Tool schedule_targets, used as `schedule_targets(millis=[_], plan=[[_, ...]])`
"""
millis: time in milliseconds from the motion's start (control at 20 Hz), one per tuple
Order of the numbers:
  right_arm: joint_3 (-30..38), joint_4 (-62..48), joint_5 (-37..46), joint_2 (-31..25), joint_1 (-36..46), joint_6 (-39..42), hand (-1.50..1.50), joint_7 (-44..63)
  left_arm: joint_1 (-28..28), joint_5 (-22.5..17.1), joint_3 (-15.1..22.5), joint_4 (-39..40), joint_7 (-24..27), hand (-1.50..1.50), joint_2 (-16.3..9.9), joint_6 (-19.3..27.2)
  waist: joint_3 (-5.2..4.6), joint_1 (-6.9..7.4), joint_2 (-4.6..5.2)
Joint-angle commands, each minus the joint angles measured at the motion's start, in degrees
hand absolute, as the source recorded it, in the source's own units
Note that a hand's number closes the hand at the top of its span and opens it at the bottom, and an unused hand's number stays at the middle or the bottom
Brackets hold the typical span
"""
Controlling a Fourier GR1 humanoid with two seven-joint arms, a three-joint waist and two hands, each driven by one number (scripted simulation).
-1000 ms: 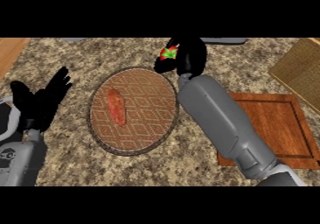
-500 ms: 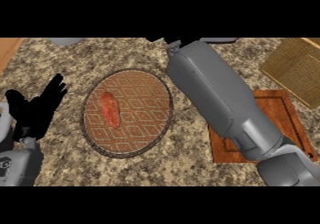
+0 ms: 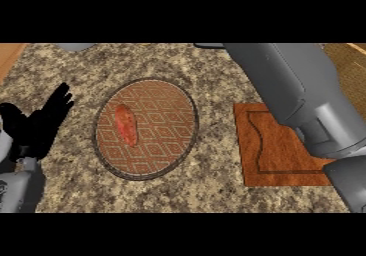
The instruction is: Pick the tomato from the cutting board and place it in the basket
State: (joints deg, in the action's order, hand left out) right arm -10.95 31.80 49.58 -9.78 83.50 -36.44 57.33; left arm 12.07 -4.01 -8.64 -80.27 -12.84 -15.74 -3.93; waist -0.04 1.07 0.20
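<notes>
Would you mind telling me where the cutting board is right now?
In the head view, the cutting board lies on the counter's right side, just right of the round patterned plate, partly covered by the right forearm.

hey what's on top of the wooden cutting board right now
No tomato shows on the cutting board; its visible wood is bare. The right forearm covers the board's upper right part, so that part cannot be checked.

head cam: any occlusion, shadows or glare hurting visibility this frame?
Head view: the right forearm fills the upper right, covering part of the cutting board and most of the basket; right hand and tomato out of view. No glare; lighting flat, no clear cast shadows. Patterned plate and left hand unobstructed.
</notes>
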Motion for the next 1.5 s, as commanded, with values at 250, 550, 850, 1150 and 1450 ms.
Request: schedule_targets(millis=[250, 550, 850, 1150, 1450], plan=[[1.82, -8.68, 4.98, -7.77, 4.56, 2.55, 1.5, 3.21, 1.76, 0.65, 0.5, 0.97, -1.22, 0.0, 1.11, 0.95, 0.0, -0.26, -0.05], [4.57, -10.98, 4.83, -15.68, 2.58, 2.26, 1.5, -1.49, 0.32, 0.61, 0.1, -0.79, -0.93, 0.0, 1.1, 1.07, 0.03, 0.21, 0.12], [6.79, -6.7, 2.56, -16.91, -6.31, 1.17, 1.5, -5.91, 0.53, 0.47, -0.46, 0.49, -1.12, 0.0, 0.45, 0.15, 0.06, -1.01, -0.27], [10.3, -5.27, -0.45, -19.26, -14.94, -3.86, 1.5, -13.6, -0.86, 1.35, 0.69, -0.99, -1.21, 0.0, 2.17, 1.13, 0.08, -0.78, -0.12], [14.41, -9.33, -2.66, -21.5, -14.75, -4.91, 1.5, -21.07, 1.19, 1.15, -0.71, 2.37, 1.44, 0.0, 1.7, 0.53, 0.06, 0.16, 0.37]])
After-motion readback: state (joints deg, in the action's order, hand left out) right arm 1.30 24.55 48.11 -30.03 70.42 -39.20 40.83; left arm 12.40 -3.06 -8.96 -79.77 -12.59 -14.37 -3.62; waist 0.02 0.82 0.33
